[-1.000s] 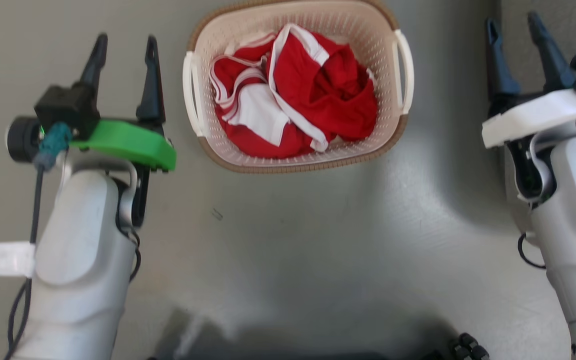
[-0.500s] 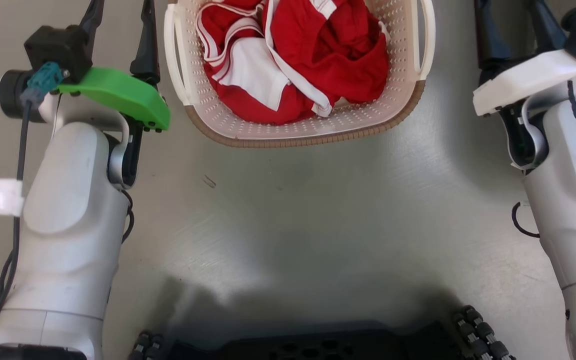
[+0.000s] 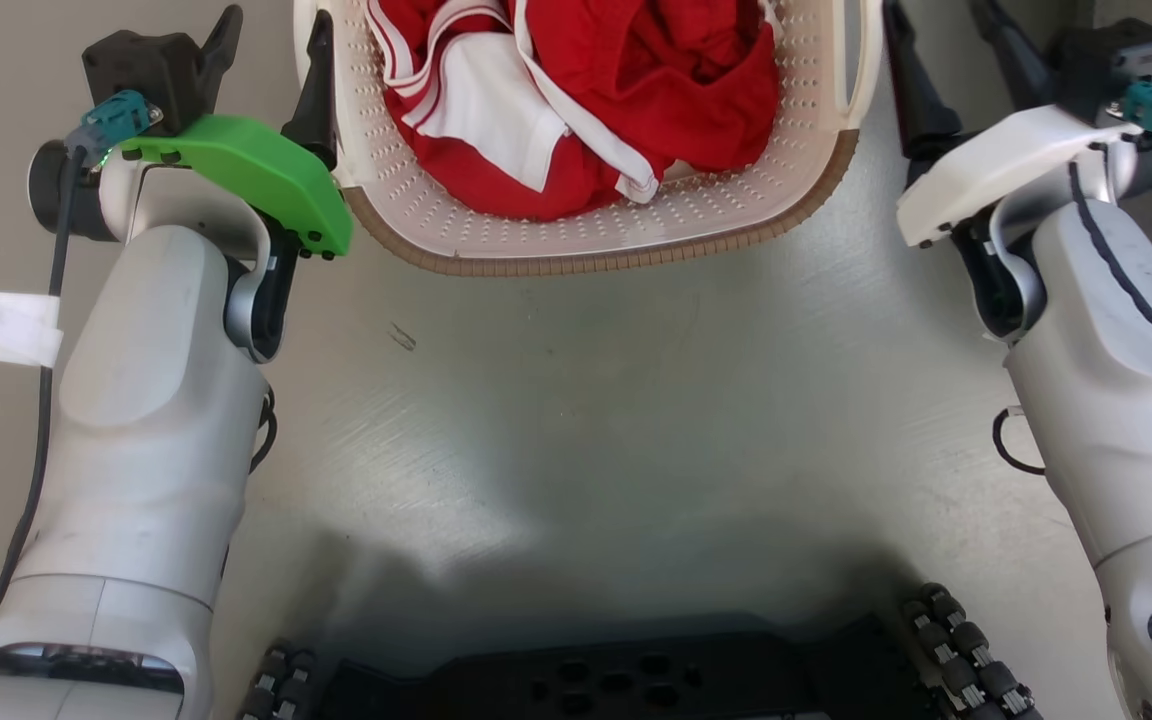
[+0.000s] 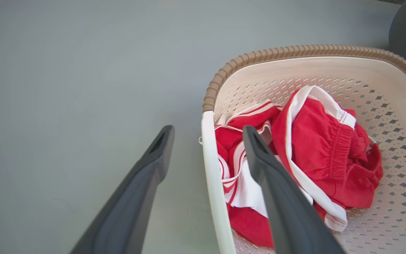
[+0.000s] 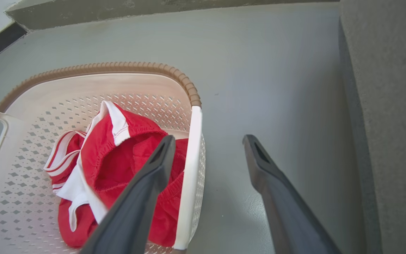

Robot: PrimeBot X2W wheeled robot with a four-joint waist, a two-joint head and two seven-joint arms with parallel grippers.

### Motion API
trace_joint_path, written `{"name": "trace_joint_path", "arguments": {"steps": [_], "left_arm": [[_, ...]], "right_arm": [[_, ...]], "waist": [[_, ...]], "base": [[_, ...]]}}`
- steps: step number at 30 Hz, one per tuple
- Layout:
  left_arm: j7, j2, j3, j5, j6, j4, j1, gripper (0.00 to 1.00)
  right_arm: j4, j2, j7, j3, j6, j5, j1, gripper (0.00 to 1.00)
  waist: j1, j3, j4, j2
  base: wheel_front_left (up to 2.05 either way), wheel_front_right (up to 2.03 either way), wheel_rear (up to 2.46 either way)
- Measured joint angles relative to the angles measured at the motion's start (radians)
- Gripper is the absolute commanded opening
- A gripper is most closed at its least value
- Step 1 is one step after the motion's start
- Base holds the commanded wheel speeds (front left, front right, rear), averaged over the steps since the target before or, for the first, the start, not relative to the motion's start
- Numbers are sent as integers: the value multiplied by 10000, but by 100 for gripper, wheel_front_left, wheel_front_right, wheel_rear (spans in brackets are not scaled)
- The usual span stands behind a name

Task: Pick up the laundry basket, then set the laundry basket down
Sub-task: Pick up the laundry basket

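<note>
While the left claw (image 4: 208, 132) and right claw (image 5: 209, 140), both wide open and empty, each move in towards a white handle (image 4: 211, 176) of the laundry basket (image 3: 586, 255) between them, wait until each straddles its handle, then close both evenly before lifting level.

The smooth grey floor (image 3: 576, 420) carried the laundry basket (image 3: 696, 215); a small dark scuff (image 3: 401, 337) marked it nearby.

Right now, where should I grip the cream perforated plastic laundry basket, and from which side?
The white left handle and white right handle, approached from the near side: each is a thin bar along the basket wall, and the open left gripper and right gripper are still moving in towards them.
</note>
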Motion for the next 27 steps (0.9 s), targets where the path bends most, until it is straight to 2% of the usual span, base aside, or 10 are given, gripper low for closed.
{"name": "trace_joint_path", "arguments": {"steps": [18,19,20,21,24,27], "left_arm": [[401,-23,-211,-589,-167,1933,-1000,100],[395,-23,-217,-596,-167,1981,-1061,94],[393,-25,-222,-602,-169,2021,-1120,41],[393,-27,-222,-610,-169,2057,-1173,0],[384,-178,-326,-663,-328,2240,-1321,0],[291,-230,-370,-690,-293,2382,-1399,0]], "right_arm": [[1490,420,0,545,123,-61,-847,100],[1570,431,0,546,123,-42,-890,100],[1620,433,0,546,123,-4,-930,82],[1691,433,-2,550,123,25,-963,0],[1866,583,-6,683,230,25,-1062,0],[2021,658,-6,696,224,96,-1169,0]], "waist": [[0,734,-186,0],[0,748,-193,0],[0,757,-196,0],[0,763,-197,0],[-1,769,-199,0],[-1,737,-204,0]], "base": [[0,0,0],[0,0,0],[0,0,0],[0,0,0],[0,0,0],[0,0,0]]}}
